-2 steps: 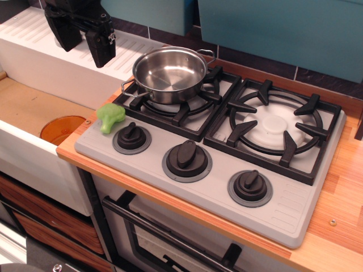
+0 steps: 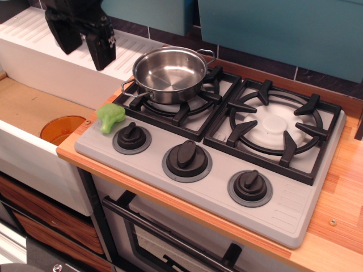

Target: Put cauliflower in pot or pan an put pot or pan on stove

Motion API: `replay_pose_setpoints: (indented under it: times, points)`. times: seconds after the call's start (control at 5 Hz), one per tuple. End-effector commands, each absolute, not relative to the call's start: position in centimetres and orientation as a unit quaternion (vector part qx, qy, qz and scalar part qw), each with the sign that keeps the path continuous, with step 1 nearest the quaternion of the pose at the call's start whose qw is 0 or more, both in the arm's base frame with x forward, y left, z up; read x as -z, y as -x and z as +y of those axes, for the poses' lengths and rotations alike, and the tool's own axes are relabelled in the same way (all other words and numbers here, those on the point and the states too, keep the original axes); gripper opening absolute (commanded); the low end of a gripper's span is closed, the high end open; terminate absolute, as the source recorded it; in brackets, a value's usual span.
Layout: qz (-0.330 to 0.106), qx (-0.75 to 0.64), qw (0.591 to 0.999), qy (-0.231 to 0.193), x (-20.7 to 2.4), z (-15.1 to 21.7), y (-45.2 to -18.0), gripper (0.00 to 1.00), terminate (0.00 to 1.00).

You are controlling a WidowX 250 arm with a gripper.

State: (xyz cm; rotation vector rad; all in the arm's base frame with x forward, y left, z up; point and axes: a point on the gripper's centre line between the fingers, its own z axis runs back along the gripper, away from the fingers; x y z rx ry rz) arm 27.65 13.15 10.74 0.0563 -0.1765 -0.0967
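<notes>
The light-green cauliflower [image 2: 110, 117] lies on the grey stove [image 2: 227, 192] at its front left corner, beside the leftmost knob. The shiny steel pan [image 2: 169, 73] stands empty on the left burner grate. My black gripper [image 2: 79, 44] hangs at the top left over the white ridged sink unit, well left of the pan and above the cauliflower. Its two fingers are spread apart with nothing between them.
Three black knobs [image 2: 186, 157] line the stove front. The right burner grate [image 2: 275, 127] is bare. An orange round object [image 2: 61, 129] sits in the sink basin at left. A teal wall panel [image 2: 272, 28] rises behind the stove. An oven door handle [image 2: 164, 238] runs below.
The gripper has stayed almost still; the cauliflower and pan have not moved.
</notes>
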Motion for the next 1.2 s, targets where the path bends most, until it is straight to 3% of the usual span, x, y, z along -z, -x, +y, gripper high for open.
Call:
replay_pose_setpoints:
  times: [0.0,1.0]
  points:
    - [-0.12,0.047,0.991,-0.038,-9.9,12.8,-28.0,1.0,0.0]
    - [-0.155,0.048,0.986,-0.027,-4.5,12.6,-26.1,1.0,0.0]
